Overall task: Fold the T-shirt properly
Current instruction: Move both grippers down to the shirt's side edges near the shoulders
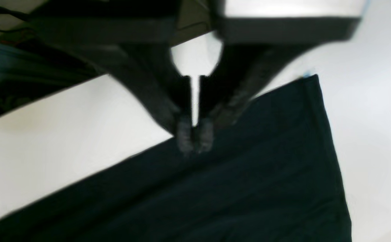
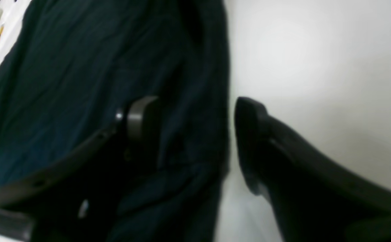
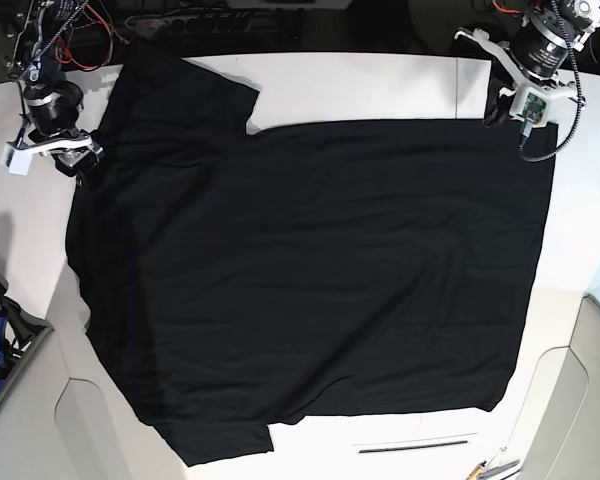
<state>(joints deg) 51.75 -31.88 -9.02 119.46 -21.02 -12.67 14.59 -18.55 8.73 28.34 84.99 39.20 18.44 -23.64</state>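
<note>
A: What lies nearest?
B: The T-shirt [image 3: 310, 280], spread flat across the white table [image 3: 380, 85].
A: Farther back?
B: Right gripper [image 2: 188, 134], jaws apart, straddles the shirt's edge; left gripper [image 1: 195, 136], jaws nearly together, at the far hem. Cables [image 3: 70, 25] behind.

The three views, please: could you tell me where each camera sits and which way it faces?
Base: overhead, looking straight down at the T-shirt spread on the white table; both arms show at its top corners.
Left wrist: on the left arm, looking down past the left gripper at the shirt's edge.
Right wrist: on the right arm, close over the fabric, right gripper straddling its edge.
Shared: all show black shirt on white table.
</note>
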